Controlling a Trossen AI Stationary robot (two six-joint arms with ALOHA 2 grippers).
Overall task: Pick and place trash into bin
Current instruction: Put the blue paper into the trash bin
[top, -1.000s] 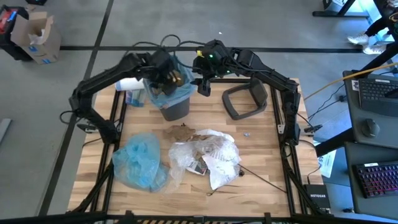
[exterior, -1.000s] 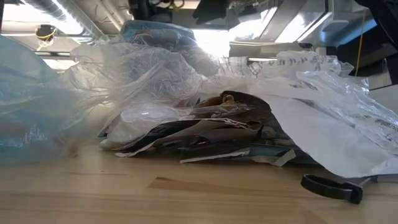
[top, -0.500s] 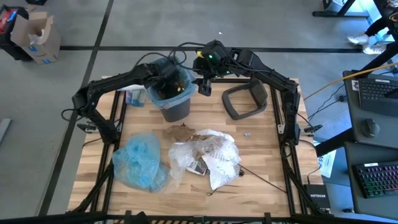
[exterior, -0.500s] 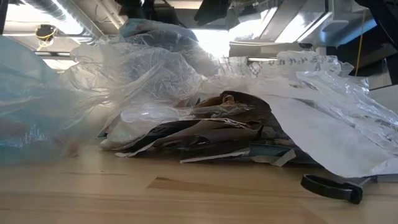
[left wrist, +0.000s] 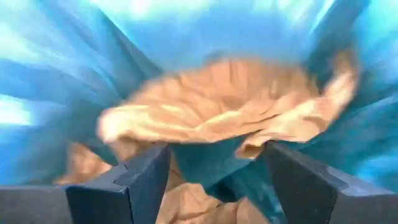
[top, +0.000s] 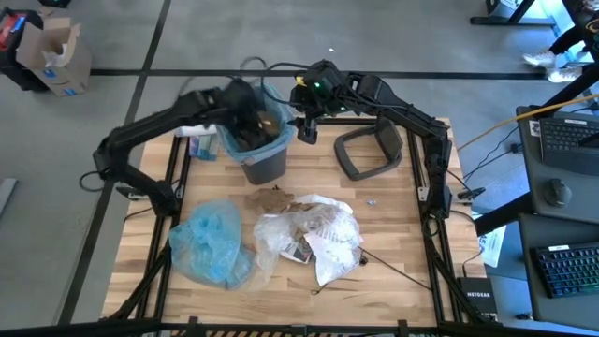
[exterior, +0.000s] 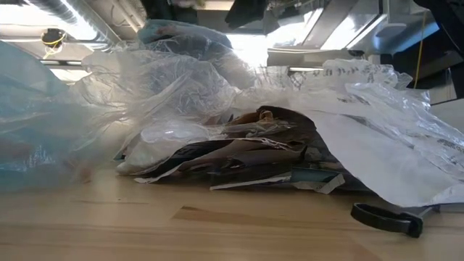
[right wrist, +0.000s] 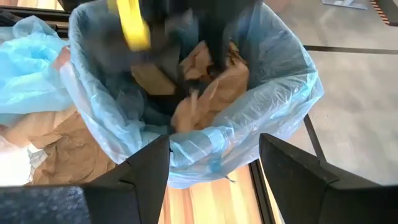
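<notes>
A blue bag (top: 211, 243) and loose trash (top: 309, 234) lie near the bin (top: 257, 140).

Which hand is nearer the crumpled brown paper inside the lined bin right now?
Left. The left hand is down inside the bin, directly over the crumpled brown paper; the right hand waits outside the rim.

The only word showing clearly enough to read is "NETGEAR", sitting in white letters on a small black box (top: 474, 298) at the table's (top: 393, 201) right front corner.
</notes>
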